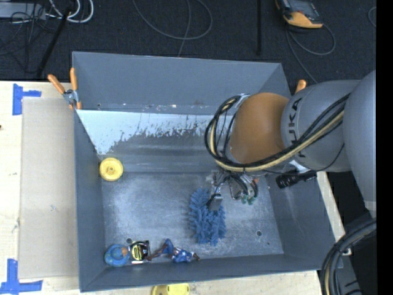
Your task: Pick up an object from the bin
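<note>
Hovering our hand (216, 196) over the blue mop (206, 221), we could not tell if that hand was apart, and judged soft strands might slip free.

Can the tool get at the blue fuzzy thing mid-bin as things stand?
Probably yes: the tool sits at the upper end of the blue fuzzy thing, which lies alone on the floor of the bin, with nothing on top of it or between them.
</note>
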